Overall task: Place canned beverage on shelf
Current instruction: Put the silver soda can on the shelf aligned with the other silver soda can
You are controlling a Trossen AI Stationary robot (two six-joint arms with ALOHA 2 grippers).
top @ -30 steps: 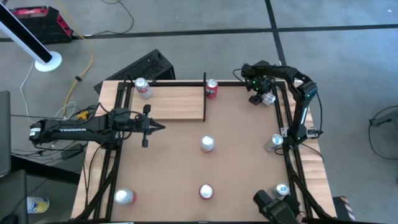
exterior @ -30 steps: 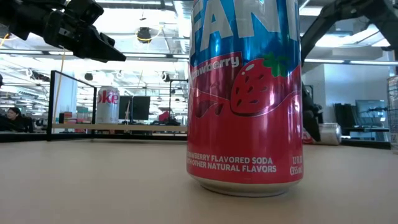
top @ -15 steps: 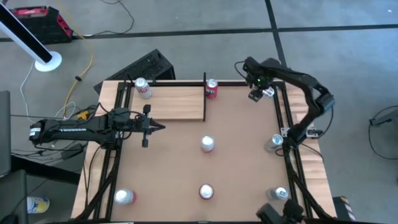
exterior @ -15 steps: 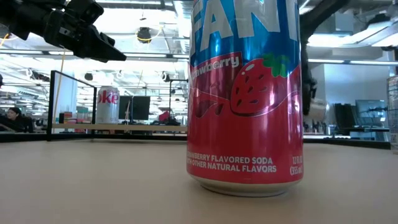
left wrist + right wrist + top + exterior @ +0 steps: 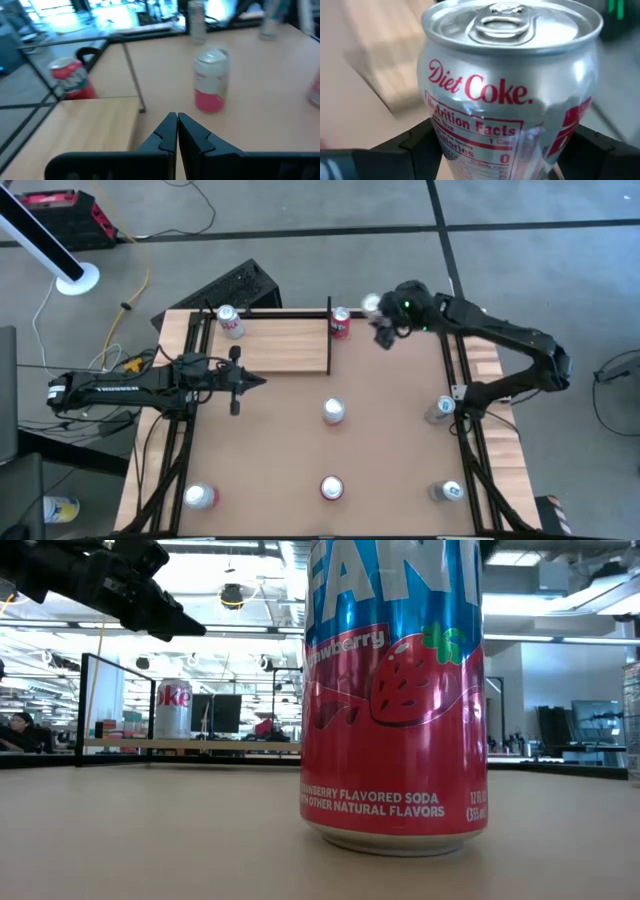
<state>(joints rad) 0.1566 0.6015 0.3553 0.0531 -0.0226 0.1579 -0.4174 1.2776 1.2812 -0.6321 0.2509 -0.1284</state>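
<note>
Our right gripper [image 5: 380,330] clamps a Diet Coke can [image 5: 512,85], and may bump the red can [image 5: 340,322] just beside it, short of the shelf [image 5: 280,345].

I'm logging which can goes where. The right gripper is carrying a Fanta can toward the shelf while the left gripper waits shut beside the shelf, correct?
Not Fanta: the right wrist view shows the right gripper holding a Diet Coke can. The rest stands: shelf, left gripper shut.

Most of the shelf [image 5: 275,345] lies bare, with a silver can [image 5: 229,321] on its far-left corner, a red can [image 5: 340,322] just past its black upright [image 5: 329,335], and the left hand [image 5: 252,383] hovering beside its near edge.
</note>
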